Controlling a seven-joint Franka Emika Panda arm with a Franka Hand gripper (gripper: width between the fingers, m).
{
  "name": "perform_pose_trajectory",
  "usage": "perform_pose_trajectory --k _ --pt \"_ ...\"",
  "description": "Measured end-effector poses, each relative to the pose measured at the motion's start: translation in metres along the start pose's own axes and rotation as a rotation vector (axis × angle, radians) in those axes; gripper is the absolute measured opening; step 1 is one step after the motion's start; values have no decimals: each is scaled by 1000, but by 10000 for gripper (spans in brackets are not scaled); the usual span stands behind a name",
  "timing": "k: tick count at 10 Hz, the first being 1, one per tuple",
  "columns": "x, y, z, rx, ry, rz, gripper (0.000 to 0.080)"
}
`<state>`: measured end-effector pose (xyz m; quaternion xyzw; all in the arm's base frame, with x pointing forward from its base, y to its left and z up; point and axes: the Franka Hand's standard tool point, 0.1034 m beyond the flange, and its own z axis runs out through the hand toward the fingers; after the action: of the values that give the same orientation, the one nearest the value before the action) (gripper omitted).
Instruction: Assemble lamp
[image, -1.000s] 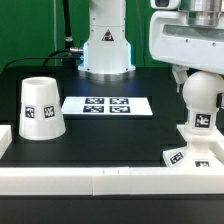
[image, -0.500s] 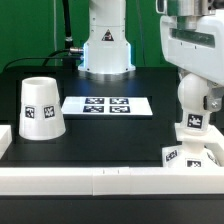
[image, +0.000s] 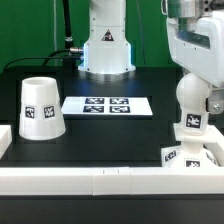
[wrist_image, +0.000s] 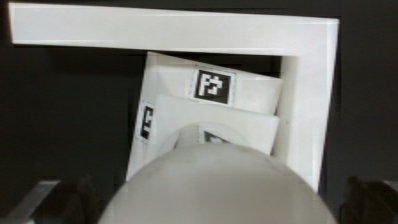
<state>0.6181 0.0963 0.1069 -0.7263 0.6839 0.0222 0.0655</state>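
The white bulb (image: 194, 95) stands upright on the flat square base (image: 178, 156) at the exterior view's right, by the front rail. My gripper (image: 196, 100) reaches down over the bulb's round head, with a dark finger (image: 213, 100) against its side. In the wrist view the bulb's head (wrist_image: 210, 180) fills the space between my two dark fingers (wrist_image: 39, 200), and the tagged base (wrist_image: 240, 95) lies below it. My gripper (wrist_image: 205, 205) appears shut on the bulb. The tapered shade (image: 41, 108) stands alone at the exterior view's left.
The marker board (image: 108, 105) lies flat mid-table. White rails (image: 100, 180) edge the table's front and sides; their corner shows in the wrist view (wrist_image: 311, 60) close beside the base. The arm's white pedestal (image: 105, 48) stands at the back.
My gripper has turned in place over the base during the last second. In the last half second almost nothing has moved. The shade has stayed put.
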Motion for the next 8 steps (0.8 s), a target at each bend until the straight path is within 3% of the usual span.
perform_pose_trajectory --k 1,3,5,8 --pt "-3 1 -10 -7 -3 -112 695" --pt "5 10 -41 30 -28 -291 698" --pt "10 22 -64 47 -28 -383 698" --pt "7 22 -55 37 -30 -390 698"
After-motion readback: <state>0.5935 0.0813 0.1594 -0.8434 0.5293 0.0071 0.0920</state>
